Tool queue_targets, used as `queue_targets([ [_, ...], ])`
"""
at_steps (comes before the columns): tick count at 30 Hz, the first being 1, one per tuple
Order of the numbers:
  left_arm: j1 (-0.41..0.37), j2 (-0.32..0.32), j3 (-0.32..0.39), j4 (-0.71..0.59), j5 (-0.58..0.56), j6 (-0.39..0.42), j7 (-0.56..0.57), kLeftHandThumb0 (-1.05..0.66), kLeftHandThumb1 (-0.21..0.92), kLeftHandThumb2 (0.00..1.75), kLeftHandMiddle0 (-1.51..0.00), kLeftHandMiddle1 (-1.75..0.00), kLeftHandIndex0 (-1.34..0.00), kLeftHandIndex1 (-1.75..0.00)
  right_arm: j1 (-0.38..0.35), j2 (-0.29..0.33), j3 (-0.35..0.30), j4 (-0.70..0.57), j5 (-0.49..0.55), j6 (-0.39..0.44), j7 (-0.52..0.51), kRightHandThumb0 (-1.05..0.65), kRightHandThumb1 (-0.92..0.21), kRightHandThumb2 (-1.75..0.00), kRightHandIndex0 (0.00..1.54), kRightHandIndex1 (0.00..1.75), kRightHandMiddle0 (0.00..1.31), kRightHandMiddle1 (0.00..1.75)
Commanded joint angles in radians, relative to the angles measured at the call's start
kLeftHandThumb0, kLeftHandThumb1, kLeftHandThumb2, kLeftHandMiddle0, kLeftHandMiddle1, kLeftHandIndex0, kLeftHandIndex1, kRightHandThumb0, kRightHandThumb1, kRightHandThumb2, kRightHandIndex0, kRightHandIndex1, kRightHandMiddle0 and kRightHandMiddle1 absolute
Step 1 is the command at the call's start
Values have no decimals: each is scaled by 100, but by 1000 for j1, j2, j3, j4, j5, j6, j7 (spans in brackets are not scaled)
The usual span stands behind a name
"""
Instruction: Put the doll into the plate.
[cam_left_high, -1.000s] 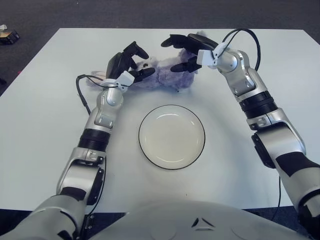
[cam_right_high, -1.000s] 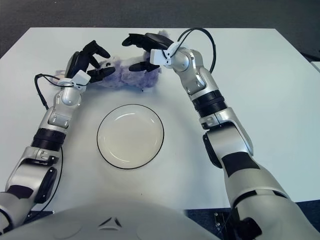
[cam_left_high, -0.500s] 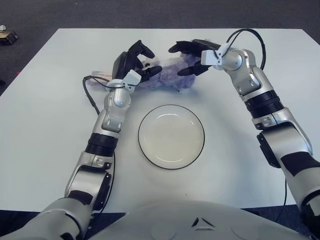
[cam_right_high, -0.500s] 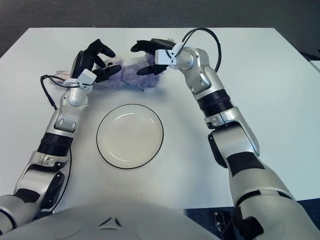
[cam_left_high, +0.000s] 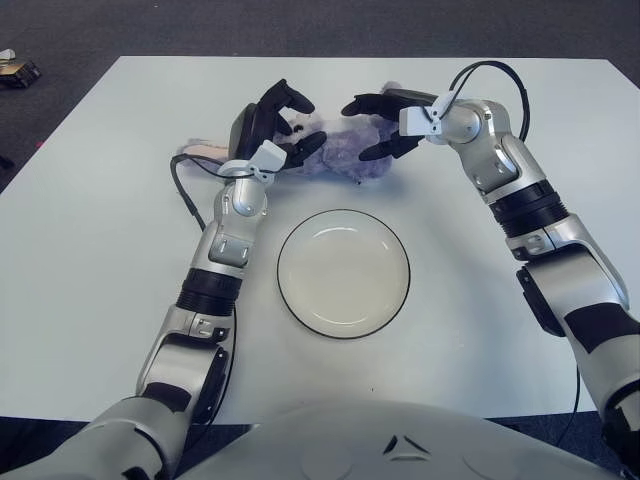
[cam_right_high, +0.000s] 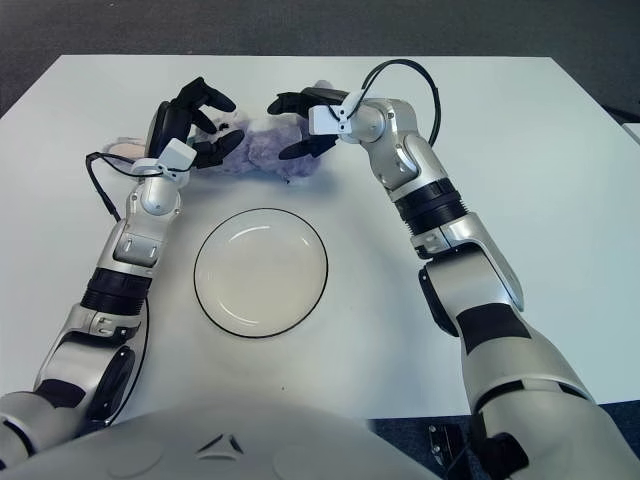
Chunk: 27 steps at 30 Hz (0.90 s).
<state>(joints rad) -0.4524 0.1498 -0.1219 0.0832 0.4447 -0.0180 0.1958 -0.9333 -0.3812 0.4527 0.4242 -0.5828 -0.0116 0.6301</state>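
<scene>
Left hand (cam_left_high: 272, 122) & right hand (cam_left_high: 385, 120) flank the doll (cam_left_high: 335, 150), left fingers closed on it, right fingers spread, holding nothing; right should close too before lifting toward plate (cam_left_high: 343, 272).

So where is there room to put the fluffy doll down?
The plate is bare inside, just in front of the purple doll. Bare table lies left of the left arm and right of the right arm. It is crowded at the doll, between the left hand and right hand.
</scene>
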Motion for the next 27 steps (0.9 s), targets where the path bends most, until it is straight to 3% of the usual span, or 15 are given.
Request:
queue_targets([
  [1, -15, -2, -2, 1, 0, -41, 17, -1, 56, 74, -63, -153, -67, -111, -11, -12, 35, 61, -33, 7, 23, -102, -92, -29, 14, 0, 8, 13],
  [7, -18, -6, 2, 19, -12, -92, 29, -1, 55, 75, -63, -154, -67, -111, -24, 1, 49, 125, -46, -10, 2, -103, -92, -28, 4, 0, 4, 10],
  [19, -19, -20, 3, 18, -7, -105, 32, -1, 54, 76, -65, -151, -66, -112, -41, 41, 97, 217, -92, -14, -63, -101, -92, -28, 3, 0, 3, 8],
  [27, -15, -26, 1, 11, -6, -107, 36, -1, 54, 76, -66, -150, -66, -113, -67, 80, 157, 346, -159, -20, -154, -101, -92, -29, 4, 0, 4, 7],
])
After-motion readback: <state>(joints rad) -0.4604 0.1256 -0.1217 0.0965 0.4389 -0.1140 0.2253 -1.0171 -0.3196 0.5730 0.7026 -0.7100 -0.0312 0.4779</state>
